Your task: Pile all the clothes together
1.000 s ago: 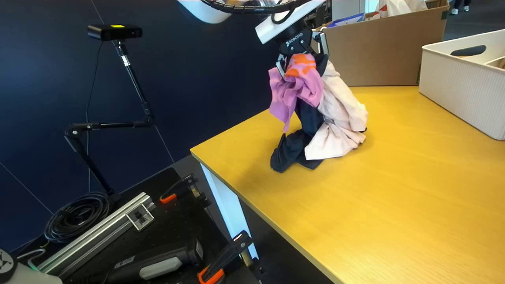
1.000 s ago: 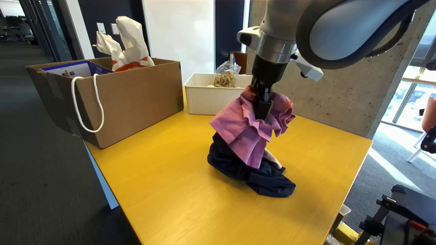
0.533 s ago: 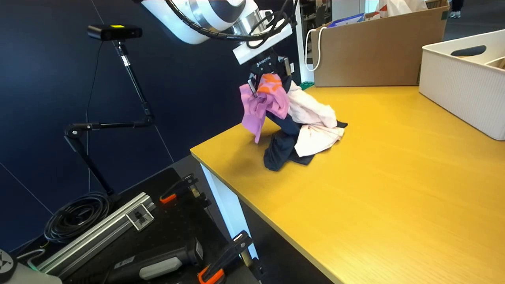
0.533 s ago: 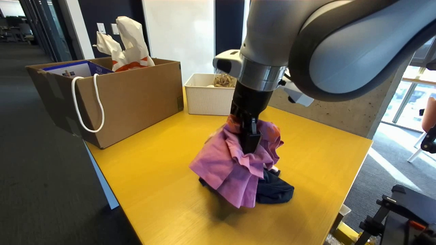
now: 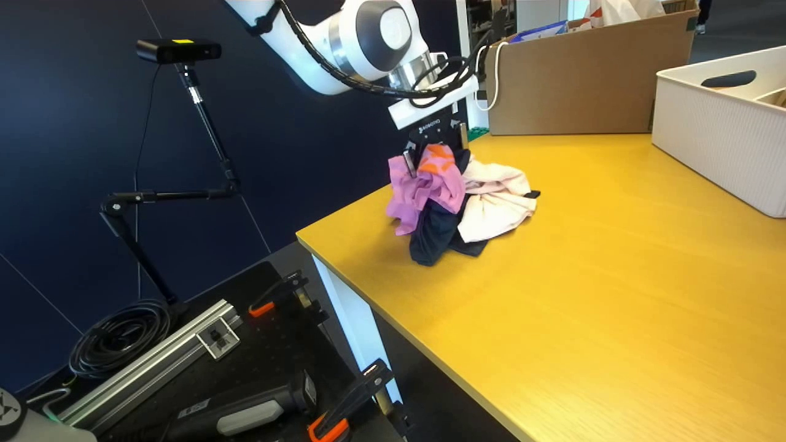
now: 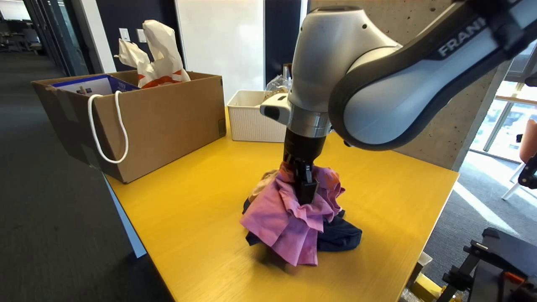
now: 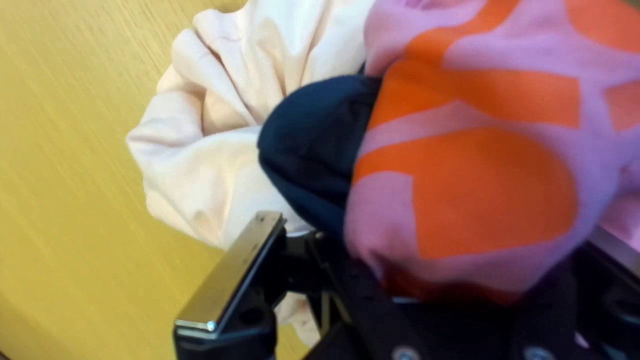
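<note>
In an exterior view, the black 2-fingered end effector [image 5: 437, 161] has come lower over the last 0.5 s, bringing the limp lilac-pink cloth with orange print [image 5: 430, 190] down against the crumpled navy cloth [image 5: 433, 236] and the creased cream cloth [image 5: 494, 215], which lie together on the yellow wooden counter [image 5: 583, 294]. Its fingers [image 5: 463, 136] stand apart with cloth bunched between them; it appears to be gripping the lilac-pink cloth, perhaps with some navy cloth.

In an exterior view, the lilac-pink cloth [image 6: 281, 222] drapes over the navy cloth, its lower edge nearer the counter than before; whether they touch cannot be told. The white ribbed rectangular bin [image 6: 254, 126] stands well apart.

In the wrist view, the lilac-pink cloth [image 7: 465, 175] bulges beside the navy cloth, the cream cloth just beyond.

The lowering suggests placing: all 3 visible cloths overlap, so the task seems nearly done, with a release called for next.
</note>
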### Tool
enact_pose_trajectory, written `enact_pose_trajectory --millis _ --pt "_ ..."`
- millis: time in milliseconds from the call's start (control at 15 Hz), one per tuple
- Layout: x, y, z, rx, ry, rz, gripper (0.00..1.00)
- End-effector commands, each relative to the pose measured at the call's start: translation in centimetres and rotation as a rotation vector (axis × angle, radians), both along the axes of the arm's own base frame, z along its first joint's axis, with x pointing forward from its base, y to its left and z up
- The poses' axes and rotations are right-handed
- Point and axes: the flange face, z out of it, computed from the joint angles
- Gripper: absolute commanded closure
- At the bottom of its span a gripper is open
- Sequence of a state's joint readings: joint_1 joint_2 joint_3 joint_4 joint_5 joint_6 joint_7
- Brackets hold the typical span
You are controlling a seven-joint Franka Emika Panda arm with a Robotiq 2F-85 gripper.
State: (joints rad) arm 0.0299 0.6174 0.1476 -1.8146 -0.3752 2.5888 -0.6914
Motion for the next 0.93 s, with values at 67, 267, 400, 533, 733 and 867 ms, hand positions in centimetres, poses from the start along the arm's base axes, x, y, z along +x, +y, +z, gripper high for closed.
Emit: enact_pose_trajectory --millis 67,267,400,533,733,867 --pt "2.7 -0.3 -3.3 -0.015 0.053 0.009 0.75" --pt "2.5 0.0 -2.8 -0.01 0.053 -0.003 0.6" --pt "1.5 0.5 -1.1 -0.02 0.03 -0.041 0.45" --pt "0.6 0.9 0.8 -0.009 0.018 -0.082 0.33" --pt "-1.0 1.4 4.0 -0.004 -0.01 -0.174 0.1" --pt "-2.8 1.8 6.6 0.008 -0.039 -0.254 0.0"
